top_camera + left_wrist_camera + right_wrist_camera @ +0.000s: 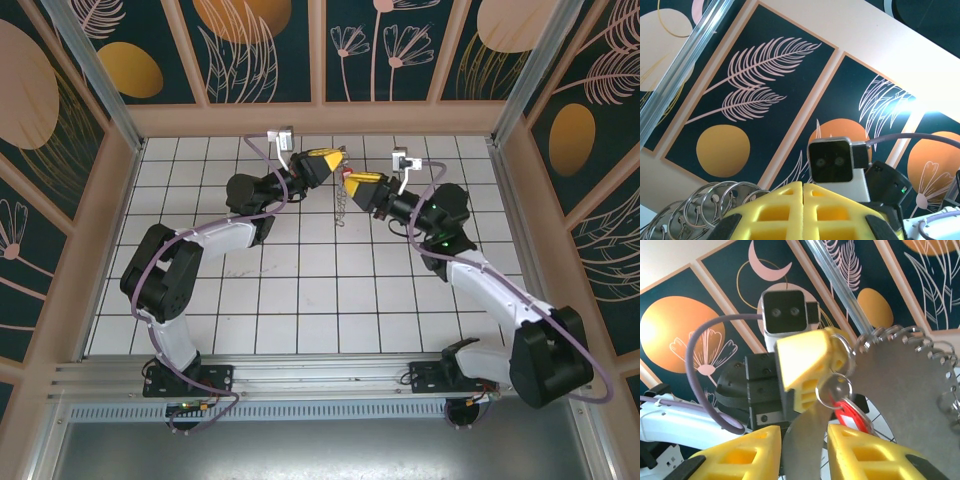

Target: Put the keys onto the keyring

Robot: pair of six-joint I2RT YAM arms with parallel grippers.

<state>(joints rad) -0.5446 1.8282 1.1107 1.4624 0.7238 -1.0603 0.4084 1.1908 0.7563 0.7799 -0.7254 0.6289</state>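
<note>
My left gripper [330,160] is raised over the far middle of the tiles. Its yellow fingers [803,184] are pressed flush together, shut on the rim of the keyring [910,390]. The keyring is a broad grey metal piece edged with small silvery rings [705,205], and part of it dangles [343,205] between the arms. A red key tag hangs from a small split ring [836,389] just below the left fingertips [802,357]. My right gripper [352,181] faces the left one closely. Its fingers stand apart [804,432], with a grey metal strip between them.
White tiled floor [300,290] lies under both arms, fenced by painted wall panels [250,40] and aluminium corner posts [95,70]. The right wrist camera [832,162] sits a little way beyond the left fingertips. An aluminium rail [300,375] runs along the near edge.
</note>
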